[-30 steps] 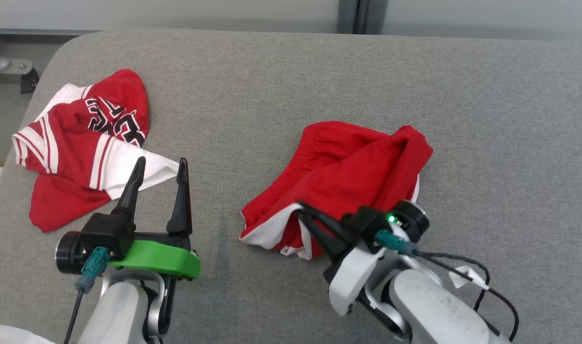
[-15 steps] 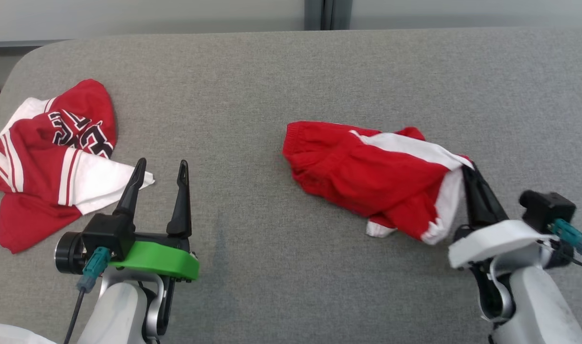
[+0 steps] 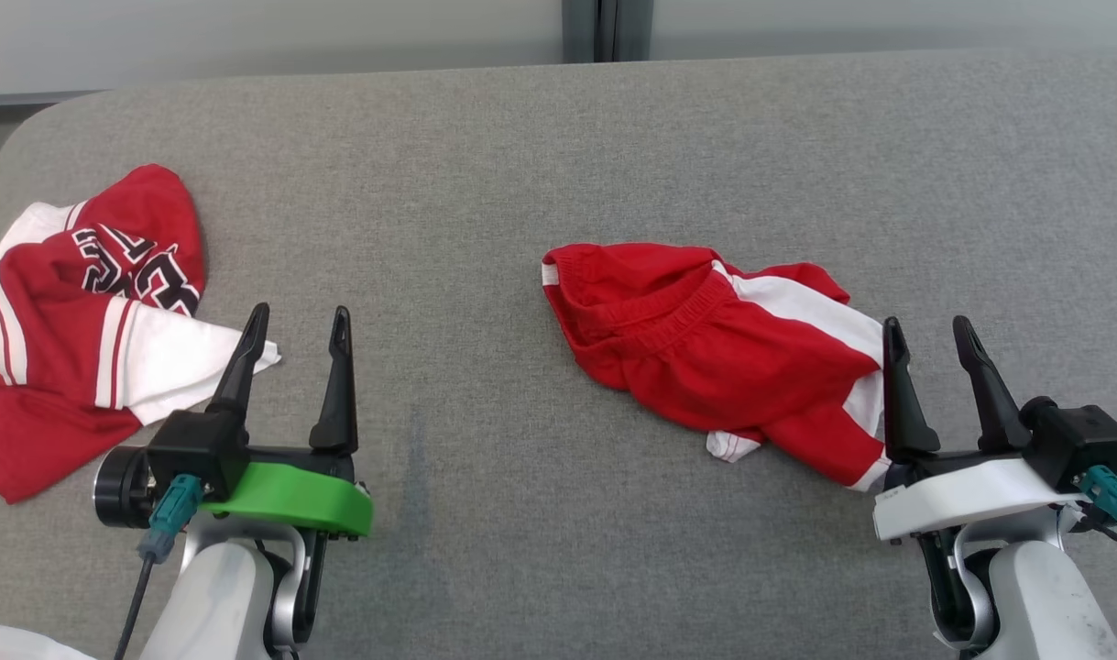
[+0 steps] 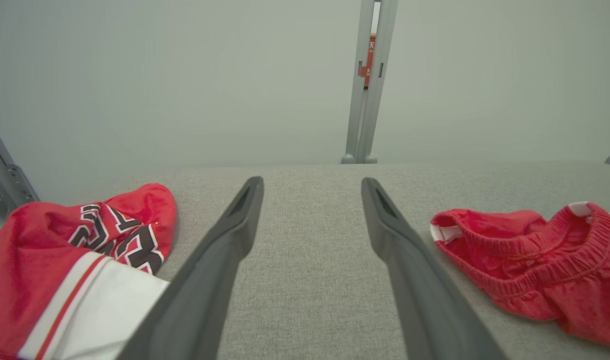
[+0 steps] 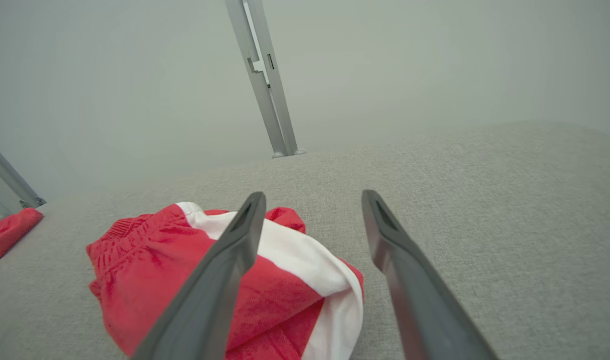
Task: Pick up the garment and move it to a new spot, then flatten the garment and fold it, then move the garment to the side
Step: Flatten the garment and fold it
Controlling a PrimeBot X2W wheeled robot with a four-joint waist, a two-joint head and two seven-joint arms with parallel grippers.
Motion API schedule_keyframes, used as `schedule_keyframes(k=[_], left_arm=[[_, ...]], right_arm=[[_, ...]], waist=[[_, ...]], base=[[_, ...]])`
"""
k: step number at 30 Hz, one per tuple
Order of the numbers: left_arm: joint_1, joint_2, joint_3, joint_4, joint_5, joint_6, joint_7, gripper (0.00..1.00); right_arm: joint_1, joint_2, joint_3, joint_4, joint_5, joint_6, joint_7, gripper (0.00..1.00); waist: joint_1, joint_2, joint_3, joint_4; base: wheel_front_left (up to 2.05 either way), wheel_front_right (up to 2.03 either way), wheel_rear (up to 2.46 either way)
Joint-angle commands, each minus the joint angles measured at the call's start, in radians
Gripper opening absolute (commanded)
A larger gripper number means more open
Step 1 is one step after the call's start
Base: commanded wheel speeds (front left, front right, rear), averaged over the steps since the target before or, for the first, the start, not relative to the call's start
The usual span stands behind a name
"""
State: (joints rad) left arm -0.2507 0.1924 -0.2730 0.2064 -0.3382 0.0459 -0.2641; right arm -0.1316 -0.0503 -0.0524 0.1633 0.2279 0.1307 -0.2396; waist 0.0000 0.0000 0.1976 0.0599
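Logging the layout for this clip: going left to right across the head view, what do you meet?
red and white jersey → left gripper → red shorts → right gripper

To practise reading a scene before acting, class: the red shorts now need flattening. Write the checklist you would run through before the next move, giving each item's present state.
1. The right gripper is open and not gripping the shorts: ok.
2. The left gripper is open and empty: ok.
3. The shorts lie on the table: ok.
4. The shorts are flat: not ok; they are bunched, with the waistband doubled over.
5. The jersey lies apart from the shorts: ok.
6. The left gripper is clear of the jersey's white edge: not ok; its left finger is over it.
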Motion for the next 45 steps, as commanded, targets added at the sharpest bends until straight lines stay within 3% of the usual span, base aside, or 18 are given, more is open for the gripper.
schedule_keyframes(k=[1, 8, 16, 36, 45], left_arm=[[0.011, 0.005, 0.005, -0.004, -0.001, 0.006, 0.000, 1.00], [0.051, 0.006, 0.017, -0.008, -0.002, 0.023, 0.000, 1.00], [0.089, 0.012, 0.016, -0.020, -0.010, 0.035, 0.001, 1.00], [0.093, 0.023, 0.003, -0.041, -0.017, 0.050, 0.010, 1.00], [0.057, 0.024, -0.005, -0.052, -0.016, 0.048, 0.012, 1.00]], right_arm=[[0.018, -0.007, 0.010, -0.032, -0.020, 0.000, -0.001, 1.00], [0.077, -0.025, 0.074, -0.180, -0.067, 0.000, 0.064, 1.00], [0.134, -0.017, 0.089, -0.247, -0.062, 0.000, 0.113, 1.00], [0.136, -0.012, 0.082, -0.254, -0.070, 0.000, 0.129, 1.00], [0.164, -0.027, 0.084, -0.166, -0.069, 0.000, 0.150, 1.00]], waist=[[0.0000, 0.0000, -0.009, -0.002], [0.0000, 0.0000, -0.054, -0.001], [0.0000, 0.0000, -0.075, 0.000], [0.0000, 0.0000, -0.066, -0.004], [0.0000, 0.0000, -0.022, 0.005]], base=[[0.00, 0.00, 0.00], [0.00, 0.00, 0.00], [0.00, 0.00, 0.00], [0.00, 0.00, 0.00], [0.00, 0.00, 0.00]])
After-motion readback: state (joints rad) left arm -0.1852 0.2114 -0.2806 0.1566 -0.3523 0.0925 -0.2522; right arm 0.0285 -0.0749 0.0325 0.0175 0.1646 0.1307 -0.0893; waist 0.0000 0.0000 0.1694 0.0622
